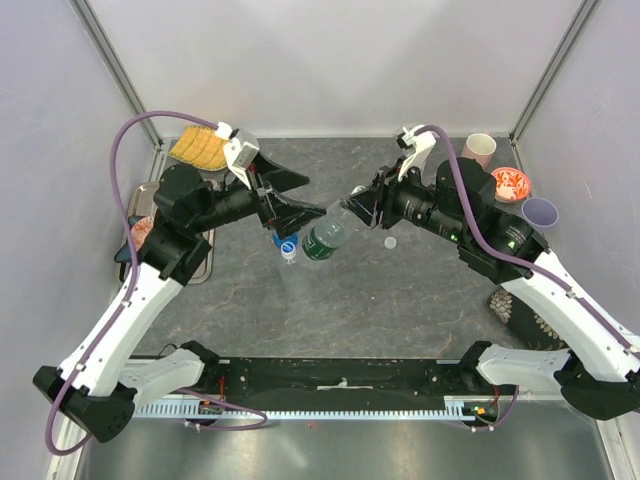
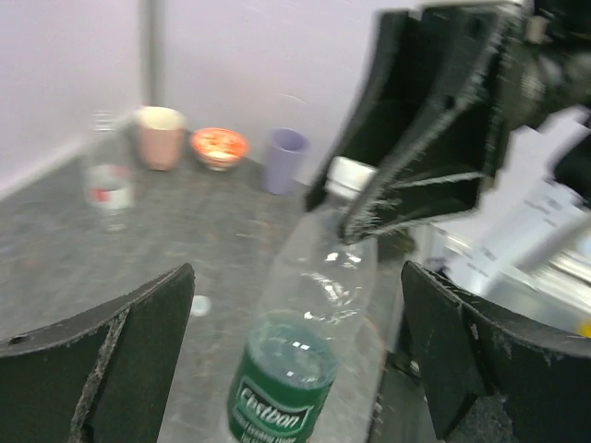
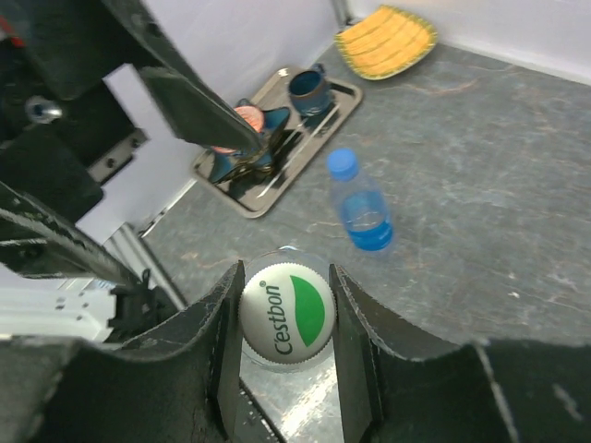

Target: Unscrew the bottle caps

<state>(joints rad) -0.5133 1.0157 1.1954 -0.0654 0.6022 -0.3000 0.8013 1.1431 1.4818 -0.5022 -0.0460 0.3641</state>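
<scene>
Snugly, right claw (image 3: 284, 281) clamps cap (image 3: 286, 318); left claw (image 2: 297, 277) gapes.

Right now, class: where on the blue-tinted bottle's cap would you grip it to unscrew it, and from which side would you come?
Pinch the blue cap across its round side wall, coming straight down from above. The blue-tinted bottle stands upright and alone on the table with the cap topmost, so the cap's wall is free all round and nothing blocks a descent.

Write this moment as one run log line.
left fingers open short of green-label bottle | right fingers shut on its cap | cap on bottle
</scene>
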